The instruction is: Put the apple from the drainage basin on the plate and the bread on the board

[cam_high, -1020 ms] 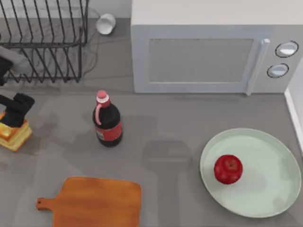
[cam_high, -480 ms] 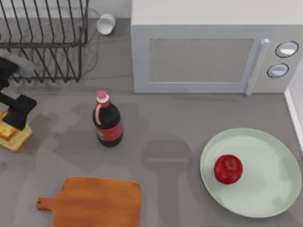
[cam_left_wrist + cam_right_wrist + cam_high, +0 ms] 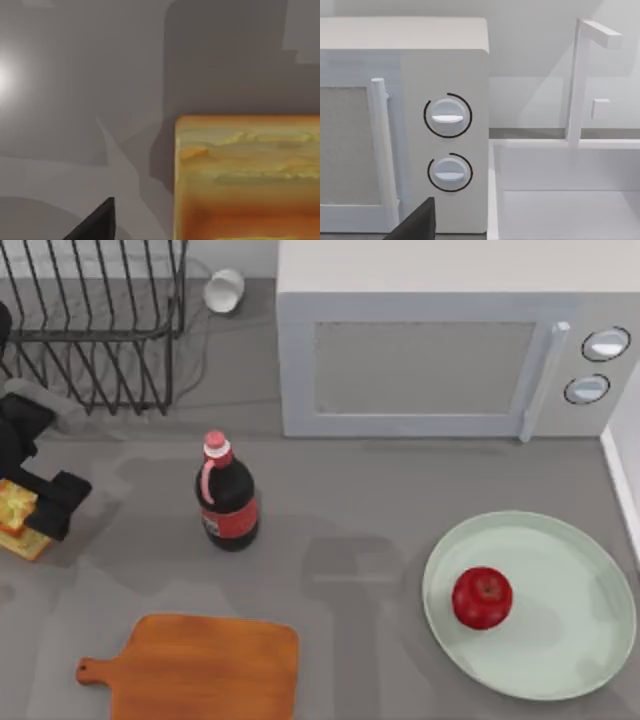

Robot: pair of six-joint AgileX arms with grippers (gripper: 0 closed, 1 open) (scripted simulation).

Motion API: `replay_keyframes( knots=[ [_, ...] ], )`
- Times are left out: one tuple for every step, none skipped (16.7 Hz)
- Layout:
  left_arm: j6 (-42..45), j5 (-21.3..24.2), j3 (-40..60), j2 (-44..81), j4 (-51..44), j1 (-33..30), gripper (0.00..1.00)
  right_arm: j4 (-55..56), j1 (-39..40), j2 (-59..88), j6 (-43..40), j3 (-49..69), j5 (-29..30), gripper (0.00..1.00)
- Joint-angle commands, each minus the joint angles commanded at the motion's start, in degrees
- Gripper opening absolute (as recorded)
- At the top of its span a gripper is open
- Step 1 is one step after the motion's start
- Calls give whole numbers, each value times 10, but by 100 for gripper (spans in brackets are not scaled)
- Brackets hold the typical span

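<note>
The bread (image 3: 14,523) lies on the table at the far left edge, partly under my left gripper (image 3: 40,506), which hovers over it, open. In the left wrist view the bread (image 3: 250,175) looms close, and one dark fingertip (image 3: 98,223) stands apart from its side. The apple (image 3: 482,597) rests on the mint-green plate (image 3: 570,640) at the right. The board (image 3: 200,668) lies bare at the front left. My right arm is parked; one of its fingertips (image 3: 420,220) shows in the right wrist view, facing the microwave (image 3: 405,125).
A dark bottle (image 3: 227,496) with a red cap stands between the bread and the plate. A wire rack (image 3: 95,330) sits at the back left, with a white cup (image 3: 224,290) beside it. The microwave (image 3: 450,350) fills the back right, next to a white sink (image 3: 570,200).
My left gripper has moved toward the front and slightly right, covering more of the bread. The bread, apple and board have stayed where they were.
</note>
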Motion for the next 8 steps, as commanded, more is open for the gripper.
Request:
replay_keyframes(
  knots=[
    [1,0,-11,8,20,0,100,0,0,0,0,0,0,100],
    [1,0,-19,15,34,1,100,0,0,0,0,0,0,100],
    [1,0,-24,19,42,1,100,0,0,0,0,0,0,100],
    [1,0,-26,20,44,1,100,0,0,0,0,0,0,100],
    [1,0,-26,20,44,1,100,0,0,0,0,0,0,100],
    [1,0,-26,20,44,1,100,0,0,0,0,0,0,100],
    [1,0,-26,20,44,1,100,0,0,0,0,0,0,100],
    [1,0,-26,20,44,1,92,0,0,0,0,0,0,100]
  ],
)
